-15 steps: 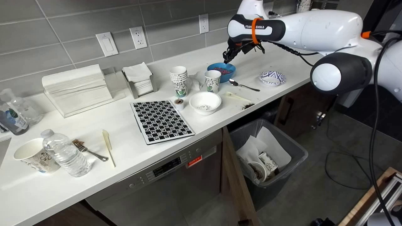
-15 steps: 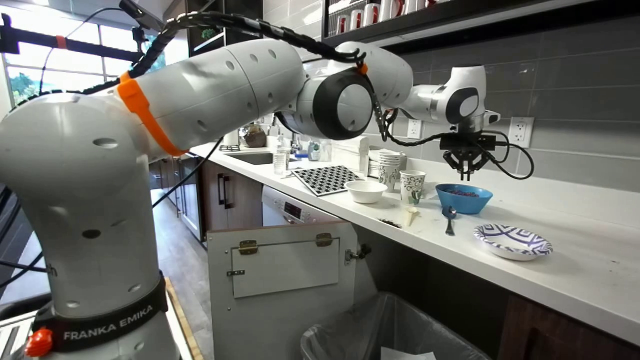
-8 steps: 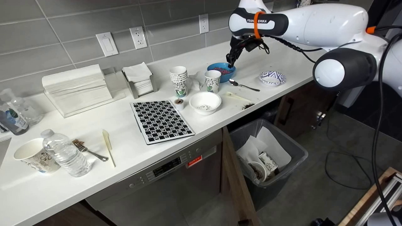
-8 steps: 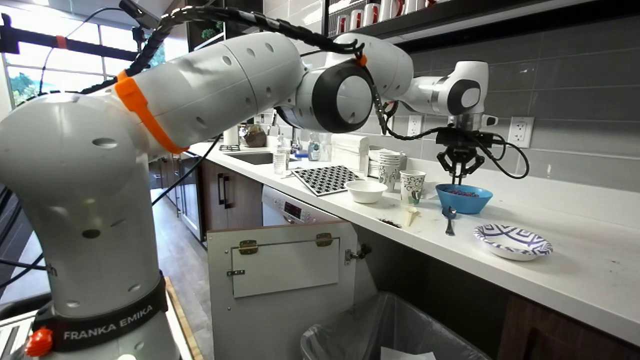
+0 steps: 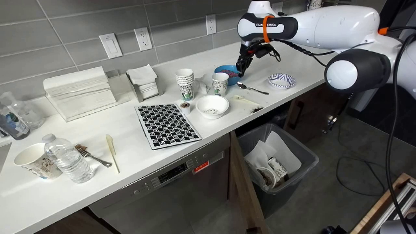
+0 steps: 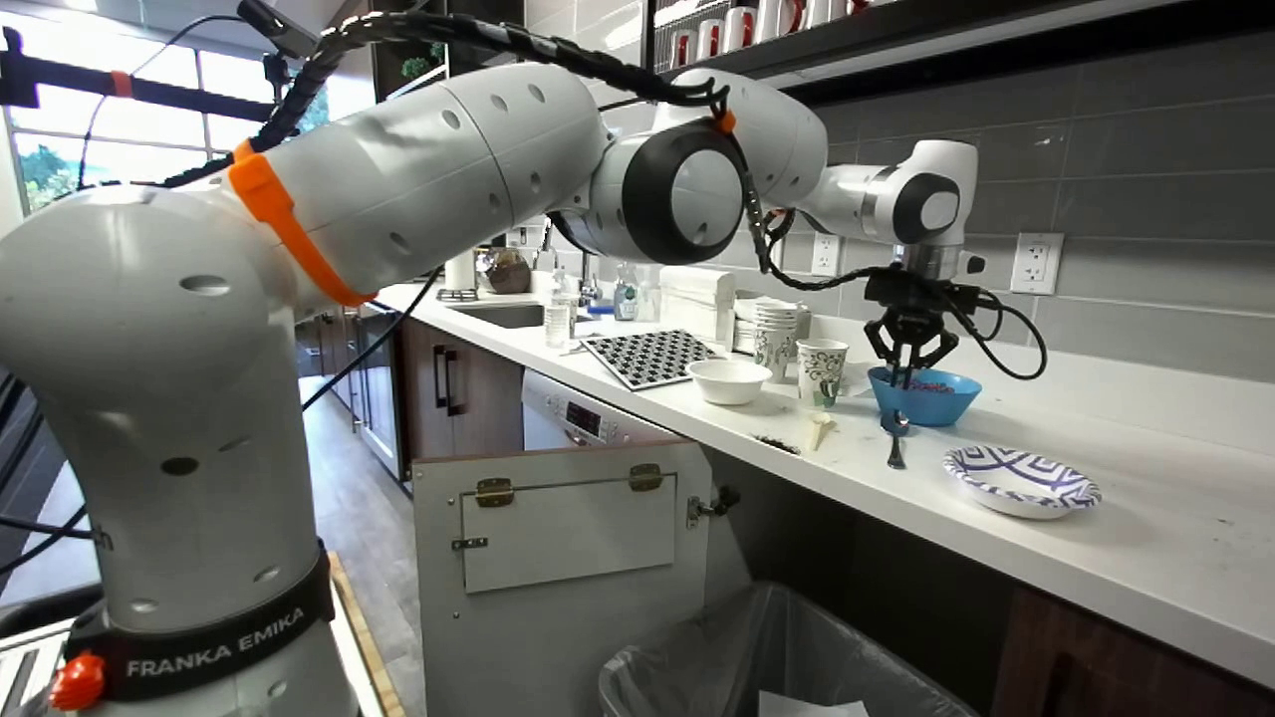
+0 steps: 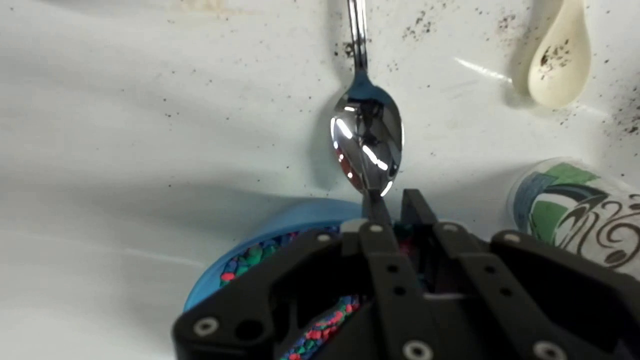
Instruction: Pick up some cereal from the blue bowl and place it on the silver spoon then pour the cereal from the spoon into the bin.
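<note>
Gripper (image 7: 391,197) almost fully closed, narrow gap between tips, can't tell if anything's pinched. Wrist view: tips overlap the 1 o'clock side of the blue bowl (image 7: 305,214), contact unclear; multicoloured cereal (image 7: 250,257) in the bowl. Silver spoon (image 7: 369,135) lies on the counter (image 7: 125,125), roughly 12 o'clock from the tips; patterned paper cup (image 7: 585,220) at 3, cream spoon (image 7: 560,75) at 2. In an exterior view, the lined dark-grey bin (image 5: 282,200) is at 5 o'clock from the bowl, lower than the counter.
</note>
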You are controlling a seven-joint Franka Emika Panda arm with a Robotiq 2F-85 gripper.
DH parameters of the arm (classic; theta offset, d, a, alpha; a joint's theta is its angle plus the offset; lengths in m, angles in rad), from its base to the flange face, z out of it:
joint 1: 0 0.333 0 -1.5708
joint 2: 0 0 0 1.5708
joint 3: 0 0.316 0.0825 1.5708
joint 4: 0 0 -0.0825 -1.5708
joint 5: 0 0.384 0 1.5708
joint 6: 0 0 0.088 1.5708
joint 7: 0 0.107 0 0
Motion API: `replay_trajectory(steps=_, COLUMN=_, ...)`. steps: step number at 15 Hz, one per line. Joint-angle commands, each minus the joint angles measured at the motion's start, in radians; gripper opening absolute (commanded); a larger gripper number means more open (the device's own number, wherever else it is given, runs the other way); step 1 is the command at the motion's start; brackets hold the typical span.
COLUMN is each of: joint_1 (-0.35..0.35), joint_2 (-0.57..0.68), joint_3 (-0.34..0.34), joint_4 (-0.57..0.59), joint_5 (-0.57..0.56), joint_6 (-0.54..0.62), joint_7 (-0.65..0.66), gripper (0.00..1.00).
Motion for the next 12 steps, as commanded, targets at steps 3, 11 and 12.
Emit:
replay_trajectory(steps=3, joint_1=-0.020, joint_2=-0.039, joint_3=0.018, joint_4=-0.100, joint_5=0.022, joint_6=0.028, joint_7=-0.017, gripper=0.04)
replay_trajectory(steps=11, joint_1=-0.040, joint_2=-0.066, joint_3=0.030, joint_4=-0.177, joint_5=0.027, joint_6=0.047, joint_7=-0.022, gripper=0.04)
replay_trajectory(steps=12, joint_1=-0.043, joint_2=-0.069, joint_3=0.032, joint_4=-0.188, joint_5=0.029, joint_6=0.053, joint_7=-0.023, gripper=0.04)
